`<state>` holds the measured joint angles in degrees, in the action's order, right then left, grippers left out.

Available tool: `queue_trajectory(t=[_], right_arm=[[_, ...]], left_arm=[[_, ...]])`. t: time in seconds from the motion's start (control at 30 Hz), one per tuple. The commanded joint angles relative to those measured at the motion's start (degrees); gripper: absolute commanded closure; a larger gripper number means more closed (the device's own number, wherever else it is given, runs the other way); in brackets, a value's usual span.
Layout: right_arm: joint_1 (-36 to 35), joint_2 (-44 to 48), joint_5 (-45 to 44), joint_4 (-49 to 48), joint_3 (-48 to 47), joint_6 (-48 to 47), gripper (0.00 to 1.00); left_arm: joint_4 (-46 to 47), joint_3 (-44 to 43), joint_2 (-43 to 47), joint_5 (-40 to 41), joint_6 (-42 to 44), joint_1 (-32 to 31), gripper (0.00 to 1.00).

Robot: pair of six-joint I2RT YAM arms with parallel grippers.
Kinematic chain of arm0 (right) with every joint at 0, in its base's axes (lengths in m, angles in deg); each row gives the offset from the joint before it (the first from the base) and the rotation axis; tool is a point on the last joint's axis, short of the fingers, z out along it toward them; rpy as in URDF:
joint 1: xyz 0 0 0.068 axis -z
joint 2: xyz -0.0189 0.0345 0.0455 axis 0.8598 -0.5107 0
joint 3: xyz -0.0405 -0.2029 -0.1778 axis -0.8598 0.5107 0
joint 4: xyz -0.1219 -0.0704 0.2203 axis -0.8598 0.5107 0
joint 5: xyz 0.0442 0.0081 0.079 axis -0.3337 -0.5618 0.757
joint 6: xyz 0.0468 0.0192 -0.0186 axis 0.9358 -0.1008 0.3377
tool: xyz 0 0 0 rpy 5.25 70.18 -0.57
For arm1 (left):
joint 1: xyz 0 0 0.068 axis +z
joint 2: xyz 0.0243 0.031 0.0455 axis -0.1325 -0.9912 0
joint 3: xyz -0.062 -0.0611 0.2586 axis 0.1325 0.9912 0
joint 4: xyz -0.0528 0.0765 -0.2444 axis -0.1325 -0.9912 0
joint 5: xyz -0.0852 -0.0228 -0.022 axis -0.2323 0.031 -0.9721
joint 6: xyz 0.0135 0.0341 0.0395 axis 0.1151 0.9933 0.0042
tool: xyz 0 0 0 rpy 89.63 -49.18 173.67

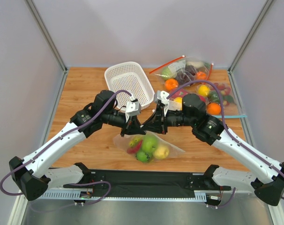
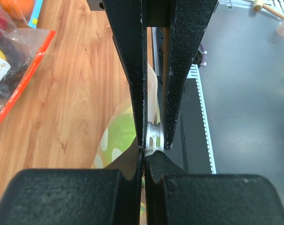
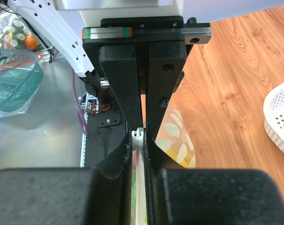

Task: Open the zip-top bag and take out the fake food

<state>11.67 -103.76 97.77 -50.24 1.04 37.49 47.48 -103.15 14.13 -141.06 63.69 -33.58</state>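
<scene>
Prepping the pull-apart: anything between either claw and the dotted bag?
Nothing visible. The left claw pinches the top edge of the zip-top bag directly, the right claw its white zip slider; the fake food lies inside, and the white basket sits apart behind.

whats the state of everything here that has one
clear polka-dotted zip-top bag: top edge and zip slider pinched
small plastic fake food: inside the dotted bag
left hand: shut on the bag
right hand: shut on the bag
white plastic mesh basket: upright, empty
clear undotted bags: full of fruit, far right

Table: basket, dotted bag, apparently others
</scene>
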Motion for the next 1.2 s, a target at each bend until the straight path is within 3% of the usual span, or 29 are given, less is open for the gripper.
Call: queue_trajectory(t=[0.0,0.47,1.17], right_arm=[[-0.64,-0.18,-1.19,1.49,-2.16,-0.72,0.96],[-0.72,-0.71,-5.94,3.87,-1.37,-1.86,1.00],[0.24,-1.06,-9.27,5.54,1.61,-2.65,1.00]], left_arm=[[3.38,-2.17,0.92,-0.64,0.78,-0.21,1.00],[5.49,-0.41,2.77,6.04,0.70,-0.03,1.00],[5.49,-0.06,3.91,5.34,0.78,4.62,1.00]])
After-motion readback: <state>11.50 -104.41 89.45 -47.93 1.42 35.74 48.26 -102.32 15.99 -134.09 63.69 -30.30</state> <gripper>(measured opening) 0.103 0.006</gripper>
